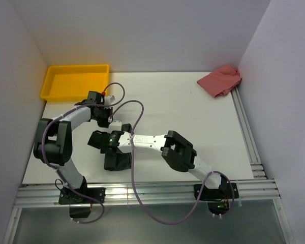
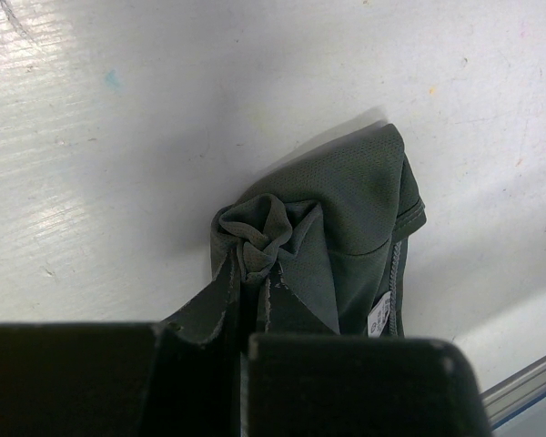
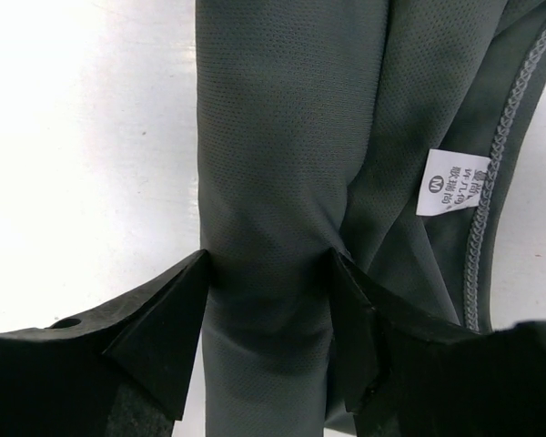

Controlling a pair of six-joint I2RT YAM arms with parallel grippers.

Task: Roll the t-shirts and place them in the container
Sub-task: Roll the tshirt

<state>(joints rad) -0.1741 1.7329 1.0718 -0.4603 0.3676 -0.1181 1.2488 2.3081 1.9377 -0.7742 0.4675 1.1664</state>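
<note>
Charcoal-grey mesh fabric lies between the fingers of the right gripper (image 3: 267,259), which is part open around a narrow folded band of the t-shirt (image 3: 282,137), probably to take hold of the roll. The white neck label (image 3: 450,182) shows at the upper right of that wrist view. The left gripper (image 2: 243,339) is clamped on a thin fold, the shirt's twisted end bunched just above it at frame centre, likely as an anchor. The garment lies on the white worktop (image 2: 91,182), lower left of centre in the overhead view, well apart from the yellow tray (image 1: 73,81) at upper left and the red cloth (image 1: 221,80) at upper right.
</note>
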